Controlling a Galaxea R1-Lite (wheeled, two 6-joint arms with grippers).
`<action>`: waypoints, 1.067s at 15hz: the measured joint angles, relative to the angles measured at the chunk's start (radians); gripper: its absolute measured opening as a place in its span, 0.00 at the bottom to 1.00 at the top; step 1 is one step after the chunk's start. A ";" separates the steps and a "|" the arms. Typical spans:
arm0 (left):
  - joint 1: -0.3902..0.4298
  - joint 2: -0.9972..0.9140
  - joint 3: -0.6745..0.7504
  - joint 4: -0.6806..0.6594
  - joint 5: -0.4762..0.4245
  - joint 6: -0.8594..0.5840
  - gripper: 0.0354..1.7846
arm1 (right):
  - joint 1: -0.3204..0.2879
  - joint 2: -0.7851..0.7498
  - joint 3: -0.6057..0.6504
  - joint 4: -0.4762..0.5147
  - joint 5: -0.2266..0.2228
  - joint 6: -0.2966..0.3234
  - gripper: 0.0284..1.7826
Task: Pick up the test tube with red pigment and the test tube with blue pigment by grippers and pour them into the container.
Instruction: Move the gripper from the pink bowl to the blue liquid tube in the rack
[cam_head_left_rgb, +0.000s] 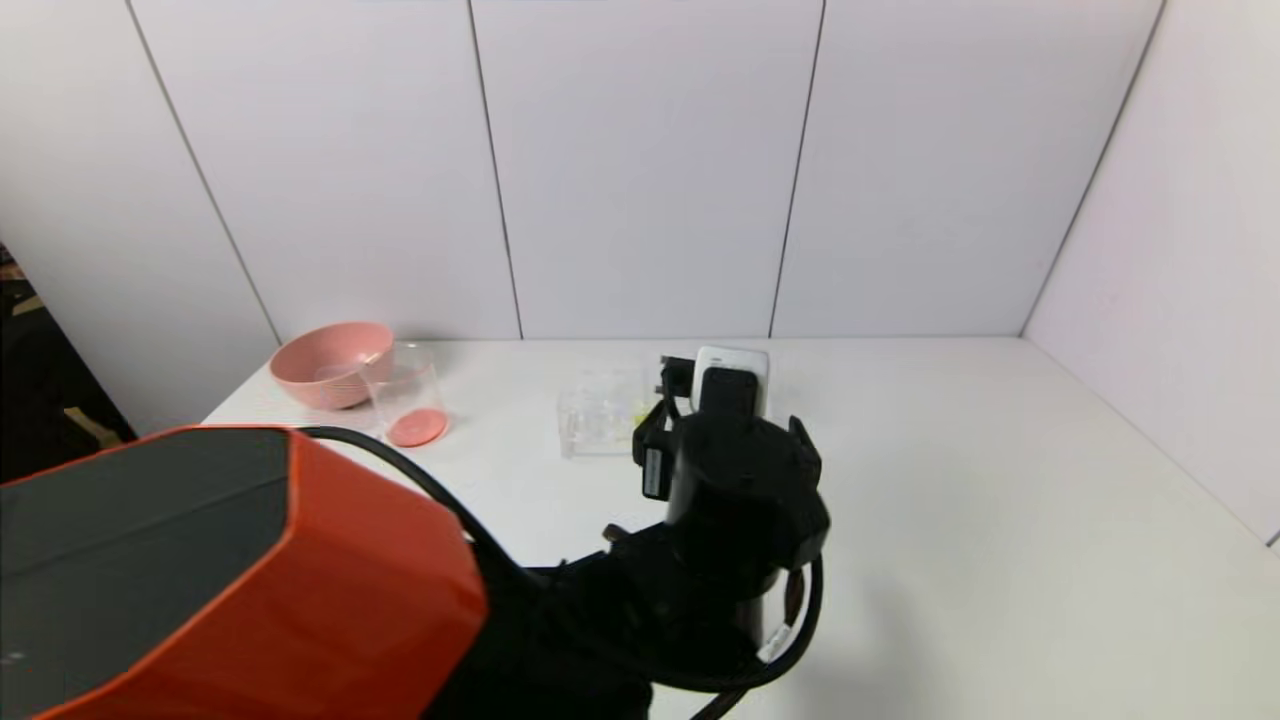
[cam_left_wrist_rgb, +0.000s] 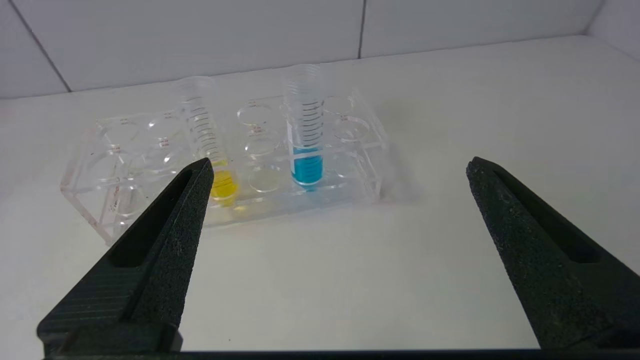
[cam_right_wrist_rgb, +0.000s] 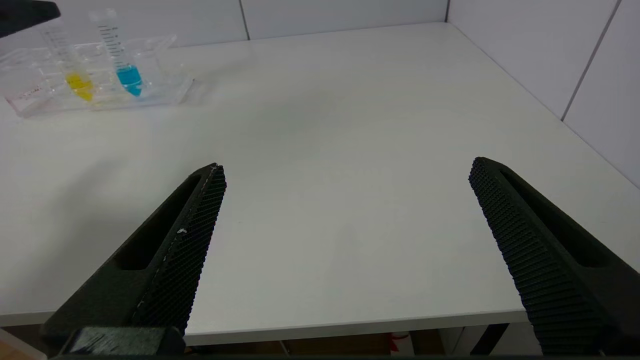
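left wrist view: blue tube in rack, both claws spread

the left wrist view shows the test tube with blue pigment (cam_left_wrist_rgb: 306, 135) upright in the clear rack (cam_left_wrist_rgb: 120, 165), beside a yellow tube (cam_left_wrist_rgb: 210, 145). the head view hides the blue tube behind the left arm, but alone shows the container (cam_head_left_rgb: 405, 395), a red film on its bottom, at ten o'clock on the table (cam_head_left_rgb: 1000, 500), touching the pink bowl (cam_head_left_rgb: 330, 362).

the left gripper (cam_left_wrist_rgb: 340, 167) hovers before the rack, fingers spread wide, touching nothing. the right gripper (cam_right_wrist_rgb: 347, 167) hangs at the table's near edge, equally wide, empty.
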 joint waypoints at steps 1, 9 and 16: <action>-0.003 0.047 -0.066 0.024 0.055 0.002 0.99 | 0.000 0.000 0.000 0.000 0.000 0.000 1.00; 0.047 0.299 -0.414 0.127 0.149 0.022 0.99 | 0.000 0.000 0.000 0.000 0.000 0.000 1.00; 0.125 0.427 -0.642 0.147 0.077 0.079 0.99 | 0.000 0.000 0.000 0.000 0.000 0.000 1.00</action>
